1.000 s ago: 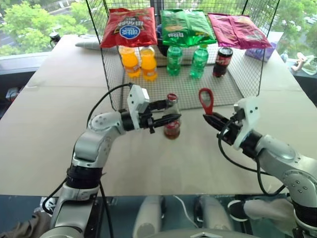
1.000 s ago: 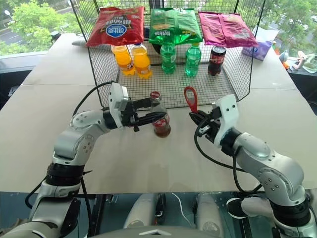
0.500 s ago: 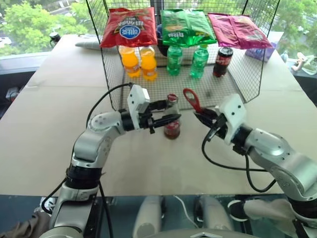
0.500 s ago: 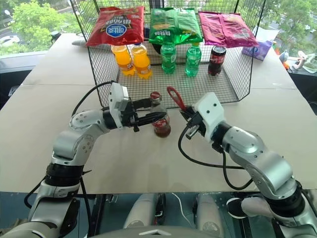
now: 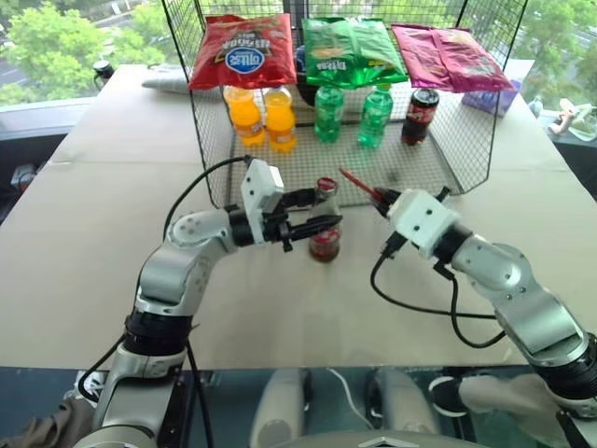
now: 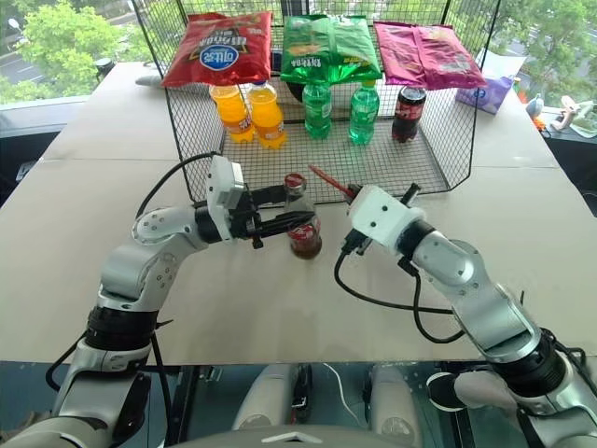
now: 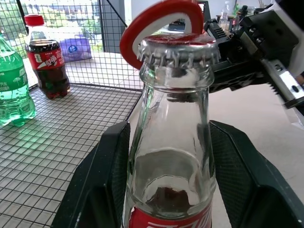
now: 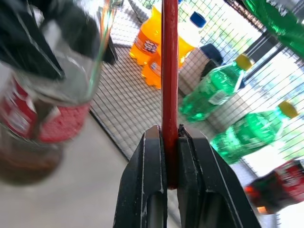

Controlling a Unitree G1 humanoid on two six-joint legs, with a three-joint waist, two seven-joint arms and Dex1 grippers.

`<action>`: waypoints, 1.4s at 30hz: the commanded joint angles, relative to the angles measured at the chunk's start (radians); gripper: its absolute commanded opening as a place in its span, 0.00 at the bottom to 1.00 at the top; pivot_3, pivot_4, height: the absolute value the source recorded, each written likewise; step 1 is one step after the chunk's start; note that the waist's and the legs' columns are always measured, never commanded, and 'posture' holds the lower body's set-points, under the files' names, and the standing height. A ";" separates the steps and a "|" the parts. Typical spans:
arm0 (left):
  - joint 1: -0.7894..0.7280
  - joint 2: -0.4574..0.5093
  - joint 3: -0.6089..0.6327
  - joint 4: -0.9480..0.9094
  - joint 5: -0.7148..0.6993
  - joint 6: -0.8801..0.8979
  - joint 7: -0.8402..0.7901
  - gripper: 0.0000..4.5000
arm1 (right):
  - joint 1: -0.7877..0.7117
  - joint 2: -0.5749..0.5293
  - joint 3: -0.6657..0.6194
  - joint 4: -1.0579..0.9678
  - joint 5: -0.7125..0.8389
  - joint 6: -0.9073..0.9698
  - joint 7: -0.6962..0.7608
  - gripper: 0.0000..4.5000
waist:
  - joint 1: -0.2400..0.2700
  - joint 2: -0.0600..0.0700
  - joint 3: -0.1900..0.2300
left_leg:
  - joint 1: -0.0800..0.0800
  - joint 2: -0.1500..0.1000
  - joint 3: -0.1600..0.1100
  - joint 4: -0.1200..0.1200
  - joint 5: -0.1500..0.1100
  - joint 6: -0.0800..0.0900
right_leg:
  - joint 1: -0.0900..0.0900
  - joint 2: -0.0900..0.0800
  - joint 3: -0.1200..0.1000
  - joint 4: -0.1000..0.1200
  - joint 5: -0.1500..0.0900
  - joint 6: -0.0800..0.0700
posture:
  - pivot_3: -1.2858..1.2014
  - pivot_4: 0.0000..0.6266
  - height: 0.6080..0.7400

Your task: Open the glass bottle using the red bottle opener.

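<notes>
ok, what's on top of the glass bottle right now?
The glass bottle still wears its crimped metal cap. The red bottle opener has its ring arcing behind and above the cap's rim; whether it has hooked the far edge is hidden by the cap.

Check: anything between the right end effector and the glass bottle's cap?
Only the red bottle opener it grips, reaching toward the glass bottle from the right end effector; otherwise open air, per the right eye view.

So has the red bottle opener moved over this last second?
Yes. The red bottle opener, held in the right gripper, has tipped from upright to slanting and come leftward toward the glass bottle, which stands in the same spot before the wire basket.
</notes>
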 commanded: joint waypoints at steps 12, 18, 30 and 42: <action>-0.016 0.013 0.003 -0.030 -0.012 -0.005 -0.013 0.44 | 0.044 0.084 -0.011 0.037 -0.251 -0.246 -0.021 0.00 | -0.001 0.000 0.000 | 0.000 0.000 0.000 0.000 0.000 -0.001 | 0.000 0.000 0.000 0.000 0.000 0.000 | 0.52 0.24 1.00; -0.016 0.017 0.004 -0.030 -0.013 -0.003 -0.014 0.44 | 0.036 0.164 0.002 0.070 -0.342 -0.275 -0.033 0.00 | -0.001 0.000 0.000 | 0.000 0.000 0.000 0.000 0.000 -0.001 | 0.000 0.000 0.000 0.000 0.000 0.000 | 0.52 0.24 1.00; -0.032 0.009 0.004 -0.031 -0.016 0.008 -0.001 0.44 | 0.073 0.227 0.010 0.153 -0.488 -0.378 -0.096 0.00 | -0.001 0.000 0.000 | 0.000 0.000 0.001 0.000 0.001 -0.001 | 0.000 0.000 0.000 0.000 0.000 0.000 | 0.52 0.24 1.00; -0.038 -0.009 0.006 -0.027 -0.009 -0.003 0.020 0.44 | 0.110 0.249 -0.034 0.137 -0.499 -0.382 -0.093 0.00 | -0.001 0.000 0.000 | 0.000 0.000 0.001 0.000 0.001 -0.001 | 0.000 0.000 -0.001 0.000 0.000 0.000 | 0.52 0.24 1.00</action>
